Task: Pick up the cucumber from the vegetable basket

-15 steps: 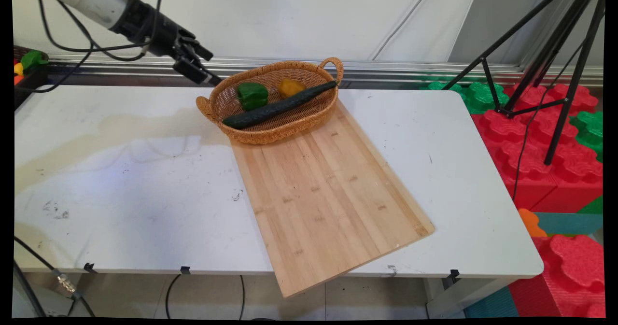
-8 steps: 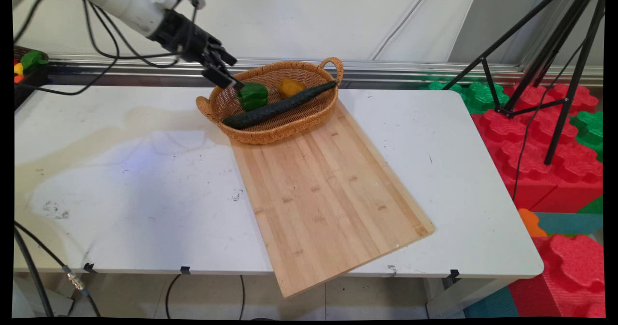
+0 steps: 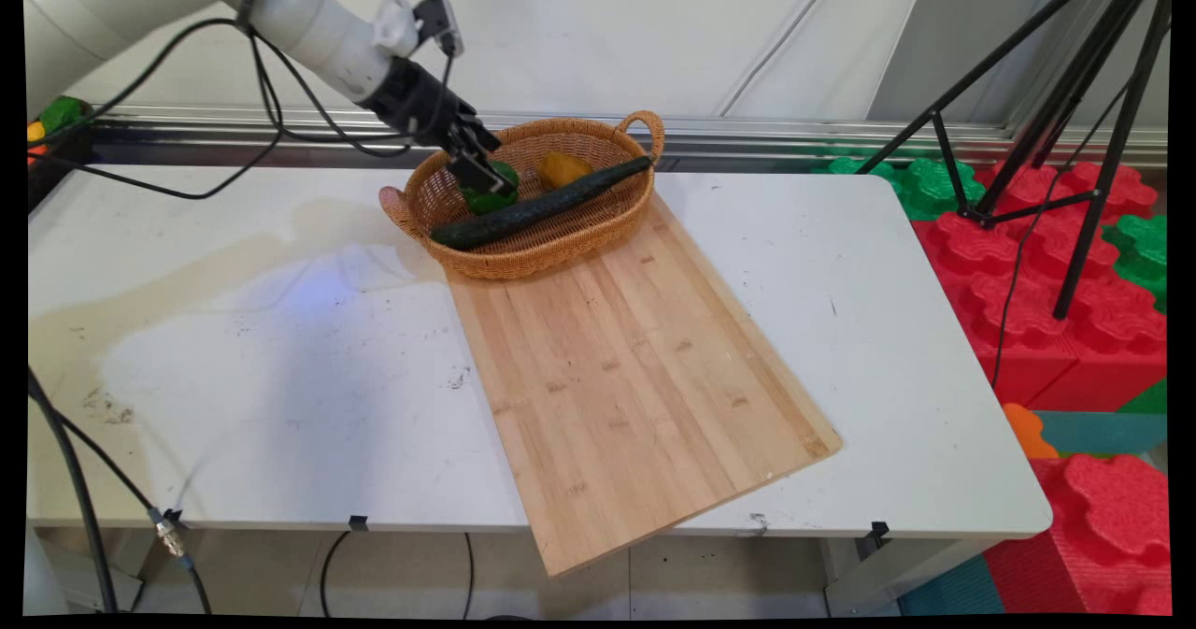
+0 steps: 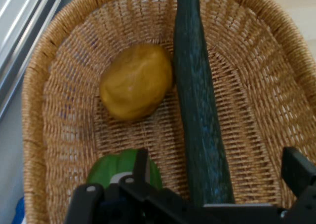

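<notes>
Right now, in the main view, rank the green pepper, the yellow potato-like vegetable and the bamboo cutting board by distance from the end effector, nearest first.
1. Green bell pepper: directly under the end effector, in the woven wicker basket.
2. Yellow, potato-like vegetable: just right of it, also in the basket.
3. Long bamboo cutting board: on the table, toward the near edge.

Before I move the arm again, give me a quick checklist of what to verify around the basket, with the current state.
1. Gripper open: ok, fingers apart.
2. Gripper empty: ok, nothing between the fingers.
3. Gripper over the basket: ok, just above the green pepper.
4. Contact with the pepper: cannot tell.
5. Cucumber and potato lying inside the basket: ok.
6. Cutting board bare in front of the basket: ok.
</notes>
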{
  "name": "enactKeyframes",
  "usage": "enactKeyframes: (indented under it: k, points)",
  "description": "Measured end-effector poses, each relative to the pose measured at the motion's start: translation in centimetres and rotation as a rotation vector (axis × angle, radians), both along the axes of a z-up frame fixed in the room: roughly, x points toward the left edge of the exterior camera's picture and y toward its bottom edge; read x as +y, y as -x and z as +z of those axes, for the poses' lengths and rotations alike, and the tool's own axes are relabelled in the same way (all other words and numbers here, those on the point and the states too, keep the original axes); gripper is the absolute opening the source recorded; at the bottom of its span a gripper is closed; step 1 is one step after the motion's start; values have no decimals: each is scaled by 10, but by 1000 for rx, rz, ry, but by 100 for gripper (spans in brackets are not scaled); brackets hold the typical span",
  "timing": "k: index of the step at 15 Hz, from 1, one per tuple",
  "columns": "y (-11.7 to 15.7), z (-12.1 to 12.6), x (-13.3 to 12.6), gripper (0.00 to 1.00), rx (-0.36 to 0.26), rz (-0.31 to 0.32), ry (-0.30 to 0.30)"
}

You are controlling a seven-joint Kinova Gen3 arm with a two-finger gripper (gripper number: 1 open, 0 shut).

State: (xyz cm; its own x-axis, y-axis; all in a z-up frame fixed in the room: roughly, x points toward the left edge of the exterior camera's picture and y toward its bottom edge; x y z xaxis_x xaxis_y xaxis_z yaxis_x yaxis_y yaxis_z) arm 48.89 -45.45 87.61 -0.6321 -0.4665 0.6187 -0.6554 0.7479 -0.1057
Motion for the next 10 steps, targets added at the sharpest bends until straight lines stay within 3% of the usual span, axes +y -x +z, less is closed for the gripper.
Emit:
enactKeyframes:
  k: [10]
  points:
    - [27, -54, -28, 100, -28, -7, -58]
